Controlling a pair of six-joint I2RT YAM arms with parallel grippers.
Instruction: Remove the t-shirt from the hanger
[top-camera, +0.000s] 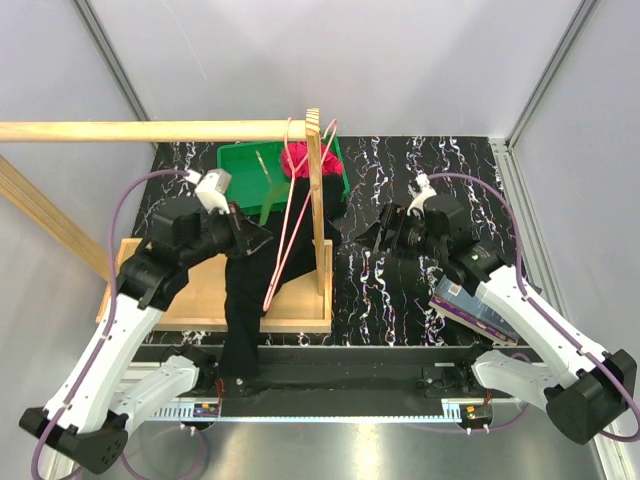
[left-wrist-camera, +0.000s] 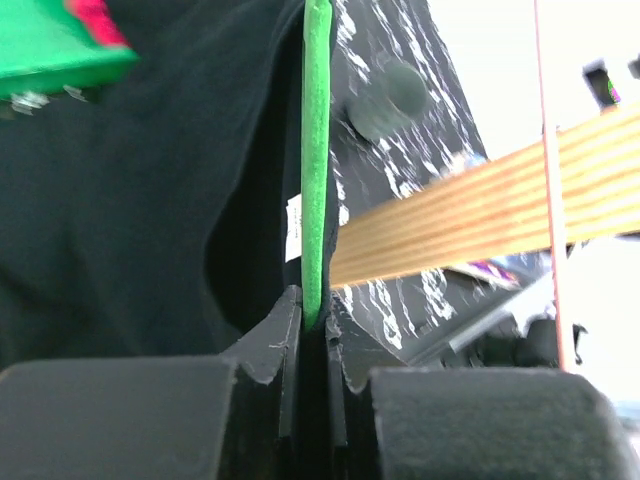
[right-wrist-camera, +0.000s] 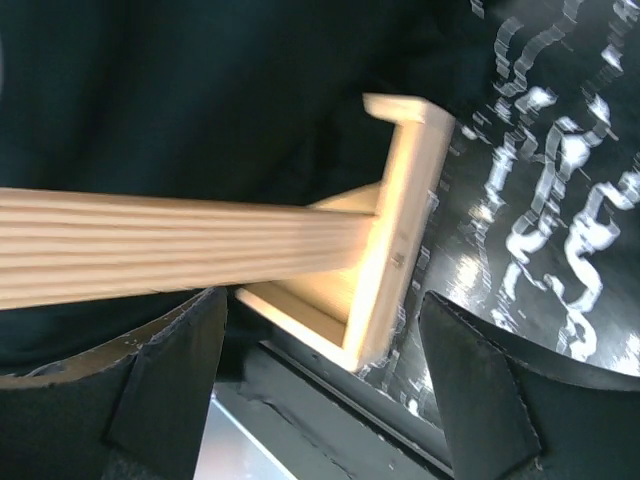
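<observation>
While left fingers (left-wrist-camera: 268, 345) are clenching the green hanger (left-wrist-camera: 316, 150), released right fingers (right-wrist-camera: 170, 370) are in free space beside the wooden rack (right-wrist-camera: 180, 240).

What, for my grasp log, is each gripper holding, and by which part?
Left gripper pinches the green hanger by its thin edge; right gripper is open, holding nothing.

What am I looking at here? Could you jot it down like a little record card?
Garment: black t-shirt, hanging down over the wooden rack and its base
Left pincer: shut on a thin green bar, probably the hanger
Right pincer: open, empty, near the rack's base corner
Behind: green bin holding something pinkish-red
Also: thin pink hanger; books by the right arm
</observation>
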